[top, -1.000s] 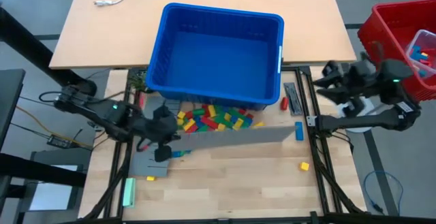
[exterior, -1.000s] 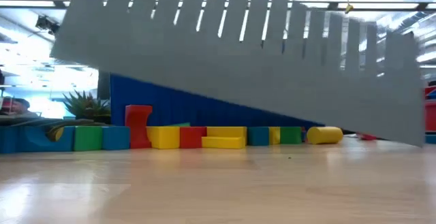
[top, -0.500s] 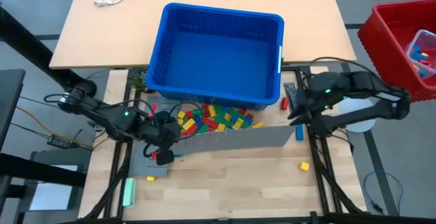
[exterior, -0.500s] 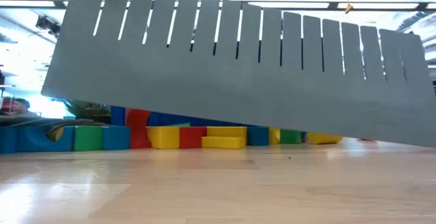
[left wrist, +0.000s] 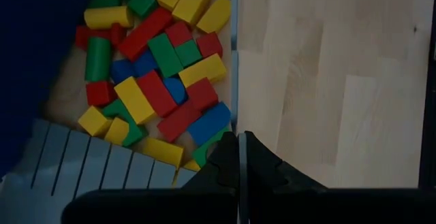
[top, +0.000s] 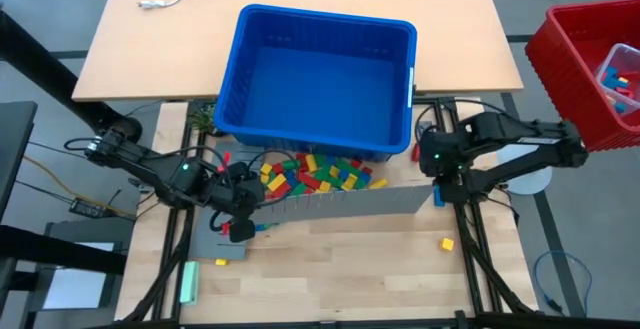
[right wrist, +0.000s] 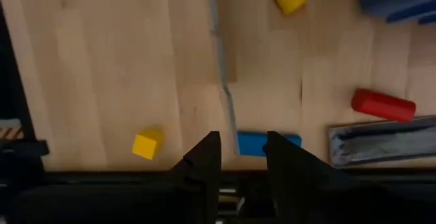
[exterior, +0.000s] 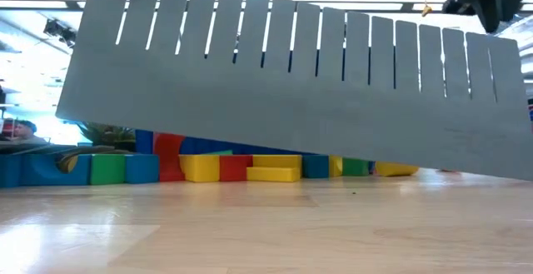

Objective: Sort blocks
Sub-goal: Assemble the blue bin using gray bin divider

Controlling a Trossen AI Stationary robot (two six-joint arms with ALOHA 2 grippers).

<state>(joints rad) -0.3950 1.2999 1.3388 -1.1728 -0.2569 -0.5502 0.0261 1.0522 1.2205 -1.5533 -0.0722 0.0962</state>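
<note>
1. Closed jaws of the left gripper (left wrist: 240,157) clamp the edge of a grey slotted panel (top: 340,203). The right gripper (right wrist: 240,157) has its jaws apart, above the panel's other end, holding nothing.
2. On the wooden table (top: 340,269), one yellow block (top: 446,243) lies alone near the front; a pale green bar (top: 188,281) lies at the left.
3. Behind the panel, the blocks (top: 315,173) lie in a pile against the blue bin (top: 318,77).
4. Farther away stand a light desk (top: 130,49) and a red basket (top: 585,59).
5. In the low view, ceiling lights and a plant (exterior: 104,128) show.
</note>
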